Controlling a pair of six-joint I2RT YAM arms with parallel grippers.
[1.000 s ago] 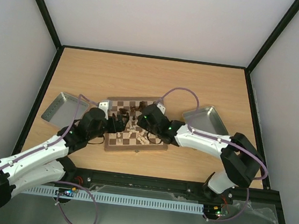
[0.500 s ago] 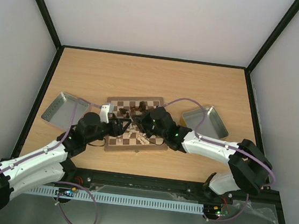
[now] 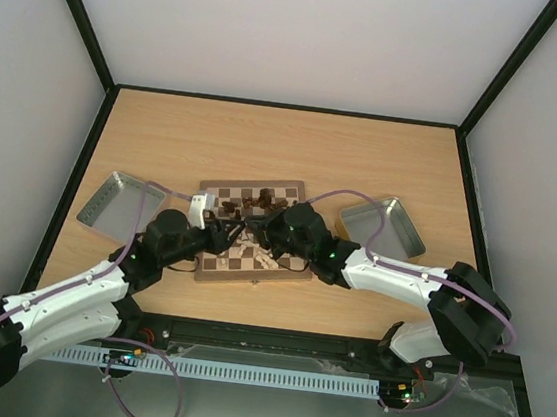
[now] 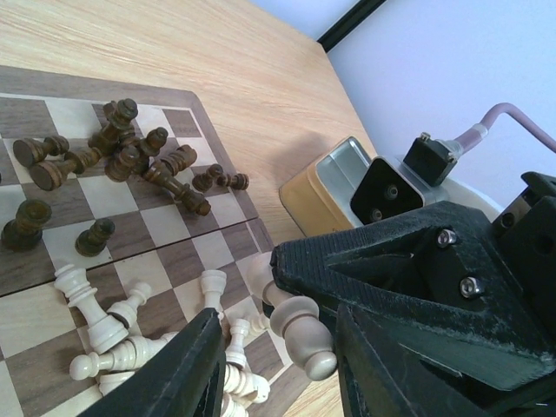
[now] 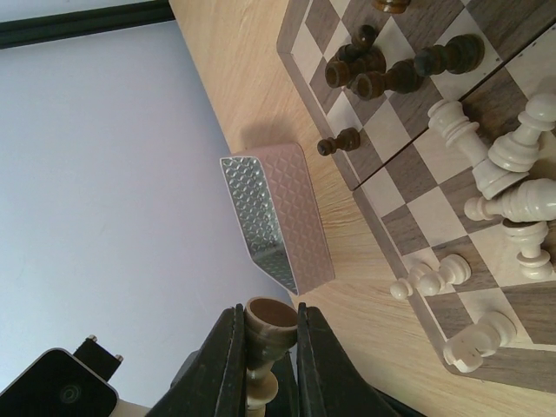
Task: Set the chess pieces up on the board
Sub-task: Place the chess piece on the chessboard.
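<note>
Open wood of the table (image 3: 385, 160) runs wide past the far edge of the board (image 3: 230, 195), which sits between a left tray (image 3: 116, 202) and a right tray (image 3: 382, 225). Over it, the right gripper (image 5: 267, 339) pinches a pale piece (image 4: 300, 334). The left gripper (image 3: 225, 235) has its fingers spread on either side of that piece. The other chess pieces (image 4: 130, 156) lie toppled on the squares.

Shows dark-brown and cream checks on the board (image 3: 222, 194), pale cream chess pieces (image 4: 95, 321) and dark brown chess pieces (image 4: 130, 161), dimpled grey on the tray (image 3: 113, 202) at frame left, light wood grain across the surface (image 3: 286, 144).
</note>
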